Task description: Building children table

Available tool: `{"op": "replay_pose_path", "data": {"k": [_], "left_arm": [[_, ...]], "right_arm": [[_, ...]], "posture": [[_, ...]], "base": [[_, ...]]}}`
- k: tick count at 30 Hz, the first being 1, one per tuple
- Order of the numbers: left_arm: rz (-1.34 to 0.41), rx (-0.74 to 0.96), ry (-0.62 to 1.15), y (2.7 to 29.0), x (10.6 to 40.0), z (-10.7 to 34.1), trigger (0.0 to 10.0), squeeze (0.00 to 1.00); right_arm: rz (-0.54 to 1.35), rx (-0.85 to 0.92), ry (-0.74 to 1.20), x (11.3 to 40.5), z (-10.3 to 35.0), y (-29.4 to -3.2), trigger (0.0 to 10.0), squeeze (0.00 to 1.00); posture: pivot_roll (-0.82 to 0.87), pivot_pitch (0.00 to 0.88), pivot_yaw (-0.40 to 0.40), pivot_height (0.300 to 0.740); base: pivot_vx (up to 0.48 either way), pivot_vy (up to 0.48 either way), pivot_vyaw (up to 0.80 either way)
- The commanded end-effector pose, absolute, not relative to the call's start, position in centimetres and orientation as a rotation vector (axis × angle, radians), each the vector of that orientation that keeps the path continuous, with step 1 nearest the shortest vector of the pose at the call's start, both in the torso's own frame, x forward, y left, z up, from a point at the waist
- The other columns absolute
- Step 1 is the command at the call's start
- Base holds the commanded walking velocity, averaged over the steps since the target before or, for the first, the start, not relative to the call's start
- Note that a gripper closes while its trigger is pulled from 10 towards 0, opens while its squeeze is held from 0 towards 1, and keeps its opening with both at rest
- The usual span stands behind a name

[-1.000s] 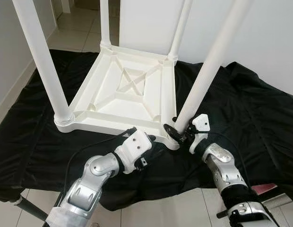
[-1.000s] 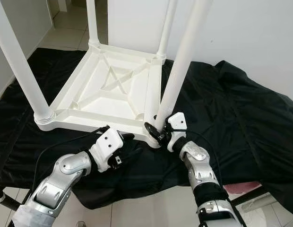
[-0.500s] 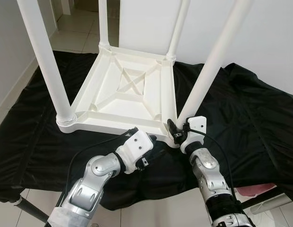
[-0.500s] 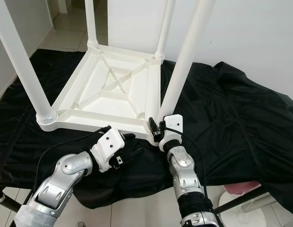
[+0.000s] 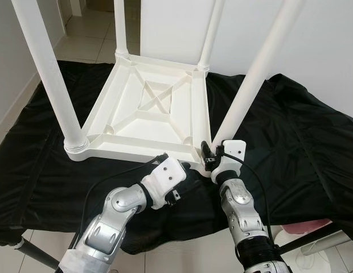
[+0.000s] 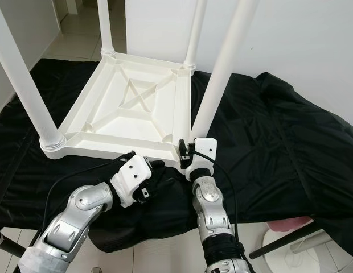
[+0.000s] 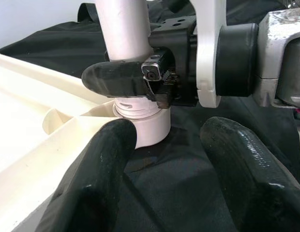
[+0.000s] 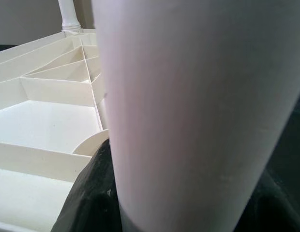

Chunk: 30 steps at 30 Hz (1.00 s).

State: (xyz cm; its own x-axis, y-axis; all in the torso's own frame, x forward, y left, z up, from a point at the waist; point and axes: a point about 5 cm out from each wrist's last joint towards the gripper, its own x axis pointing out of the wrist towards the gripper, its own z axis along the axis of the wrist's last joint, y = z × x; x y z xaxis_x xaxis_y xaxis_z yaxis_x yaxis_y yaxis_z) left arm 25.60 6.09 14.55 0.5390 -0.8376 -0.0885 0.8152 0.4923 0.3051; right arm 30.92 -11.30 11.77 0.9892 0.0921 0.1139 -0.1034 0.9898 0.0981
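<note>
The table [image 5: 148,108], white plastic, lies upside down on a black cloth [image 5: 290,142], its ribbed underside up and its four legs pointing upward. The cloth covers a low stand, with pale floor tiles [image 5: 91,40] and a white wall [image 5: 330,51] behind. The near right leg [image 5: 253,77] leans outward from its corner socket [image 7: 142,123] at the table's front right corner. The right gripper [image 5: 209,153] is at the base of this leg, just above the socket; in the left wrist view one black finger [image 7: 118,79] wraps across the front of the leg, and in the right wrist view the leg sits tight between both fingers, so its jaws are closed on the leg. The left gripper [image 5: 187,166] is held low above the cloth just before the table's front edge, close to the same corner; its two fingers [image 7: 104,169] stand spread apart with nothing between them, pointing at the socket. The near left leg [image 5: 48,74] stands at the front left corner, and the two far legs [image 5: 120,25] rise at the back.
</note>
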Motion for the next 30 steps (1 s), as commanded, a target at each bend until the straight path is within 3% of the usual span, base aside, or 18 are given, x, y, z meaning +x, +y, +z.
{"op": "replay_pose_path", "data": {"k": [1,2,16,17,18,19,30], "left_arm": [[-0.937,0.305,-0.102,6.1,25.8,15.0,10.0,0.0],[-0.934,0.302,-0.1,6.2,25.8,15.1,10.0,0.0],[-0.892,0.291,-0.109,6.5,26.0,15.3,10.0,0.0],[-0.887,0.289,-0.112,6.6,26.1,15.4,10.0,0.0],[-0.887,0.289,-0.112,6.6,26.1,15.4,10.0,0.0],[-0.884,0.288,-0.115,6.6,26.1,15.5,10.0,0.0],[-0.883,0.292,-0.115,7.2,26.3,15.5,10.0,0.0]], "right_arm": [[0.099,0.115,-0.026,30.4,10.0,-11.4,10.0,0.0],[0.112,0.12,-0.037,30.3,10.3,-11.4,10.0,1.0],[0.209,0.09,-0.101,28.9,11.7,-12.5,10.0,1.0],[0.233,0.085,-0.111,28.6,11.8,-12.9,10.0,0.36],[0.233,0.085,-0.111,28.6,11.8,-12.9,10.0,0.36],[0.254,0.076,-0.119,28.4,11.9,-13.2,10.0,0.0],[0.409,0.015,-0.17,28.5,13.1,-15.4,10.0,0.0]], "posture": [[0.05,0.077,-0.114,0.74],[0.05,0.084,-0.113,0.74],[0.05,0.092,-0.117,0.74],[0.05,0.092,-0.117,0.74],[0.05,0.092,-0.117,0.74],[0.05,0.092,-0.118,0.74],[0.05,0.09,-0.112,0.74]], "base": [[0.0,0.0,0.0],[0.0,0.0,0.0],[0.0,0.0,0.0],[0.0,0.0,0.0],[0.0,0.0,0.0],[0.0,0.0,0.0],[0.0,0.0,0.0]]}}
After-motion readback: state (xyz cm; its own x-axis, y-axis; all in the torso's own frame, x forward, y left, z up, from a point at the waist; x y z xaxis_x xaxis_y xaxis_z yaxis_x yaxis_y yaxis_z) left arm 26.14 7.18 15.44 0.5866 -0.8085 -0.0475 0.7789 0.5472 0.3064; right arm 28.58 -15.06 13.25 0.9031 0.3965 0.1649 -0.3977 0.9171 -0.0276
